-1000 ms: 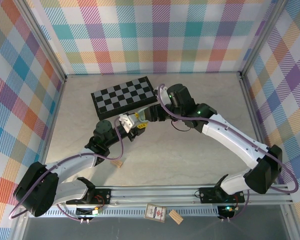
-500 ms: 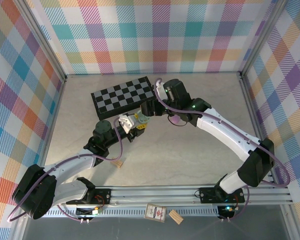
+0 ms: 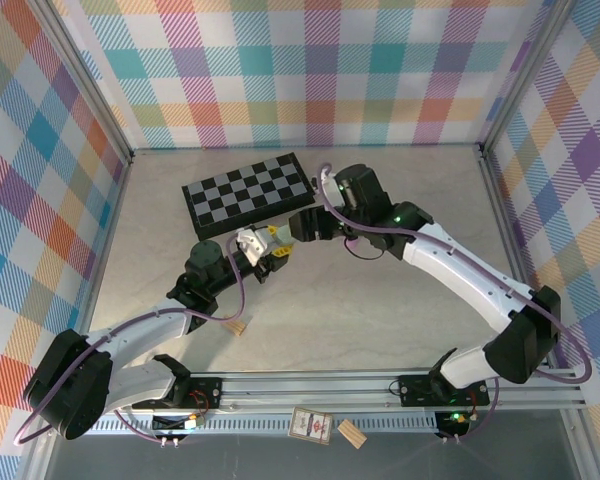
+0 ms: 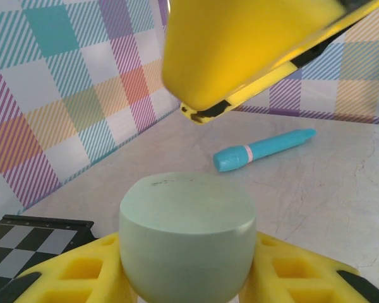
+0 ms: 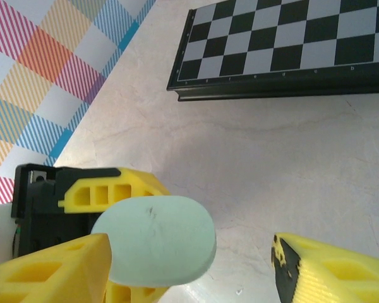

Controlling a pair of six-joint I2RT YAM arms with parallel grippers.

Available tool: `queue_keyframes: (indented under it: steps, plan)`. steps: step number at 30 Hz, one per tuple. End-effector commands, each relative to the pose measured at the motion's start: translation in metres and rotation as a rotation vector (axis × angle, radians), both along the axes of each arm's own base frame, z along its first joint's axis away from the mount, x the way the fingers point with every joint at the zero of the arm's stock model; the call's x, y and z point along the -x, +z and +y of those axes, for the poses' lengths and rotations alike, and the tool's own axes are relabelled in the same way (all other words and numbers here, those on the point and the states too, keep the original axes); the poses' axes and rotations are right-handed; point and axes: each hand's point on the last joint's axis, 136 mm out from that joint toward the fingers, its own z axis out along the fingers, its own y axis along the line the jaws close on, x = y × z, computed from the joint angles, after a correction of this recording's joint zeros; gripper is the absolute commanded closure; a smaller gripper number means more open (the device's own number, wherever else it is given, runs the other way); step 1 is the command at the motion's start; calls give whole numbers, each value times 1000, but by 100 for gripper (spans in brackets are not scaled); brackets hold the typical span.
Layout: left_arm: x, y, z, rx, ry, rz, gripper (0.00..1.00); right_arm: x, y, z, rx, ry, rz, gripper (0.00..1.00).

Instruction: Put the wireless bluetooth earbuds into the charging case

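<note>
Steadying the case (image 5: 153, 238) falls to the left jaws, which are clamped on its lower half from both sides and hold it well above the surface (image 3: 380, 320), a little nearer than the chessboard (image 3: 248, 190). The right jaws stand spread wide by its top, gripping nothing, with one finger close beside it and the other well clear.

The lid looks closed, so I judge the step in hand to be opening it. The right jaws should catch only the upper half, above the left fingers, and lift gently while the left grip stays firm, or the smooth pebble shape may twist out.

Counted: one case, one chessboard, one blue pen (image 4: 262, 150), one wooden block (image 3: 238, 326) on the surface, a second block (image 3: 352, 433) beside one card (image 3: 310, 425) past the near rail, and two arms.
</note>
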Motion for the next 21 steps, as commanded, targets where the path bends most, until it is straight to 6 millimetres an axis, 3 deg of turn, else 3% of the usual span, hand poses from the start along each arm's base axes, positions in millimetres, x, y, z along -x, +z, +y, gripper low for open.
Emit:
queue_keyframes:
  steps: [1, 5, 9, 17, 21]
  plan:
    - [3, 24, -1, 56, -7, -61, 62, 7, 16, -6, -31, 11, -36, 31]
    - [5, 29, -1, 79, -18, -62, 62, 8, 24, -6, -147, 6, 26, 13]
    - [7, 44, -1, 152, -26, -72, 62, 14, 28, 2, -377, 74, 190, 5]
    - [10, 62, -7, 224, -78, -80, 62, 32, 33, 23, -618, 254, 379, 11]
    - [13, 65, -8, 231, -92, -85, 62, 28, 20, 26, -645, 220, 448, 16]
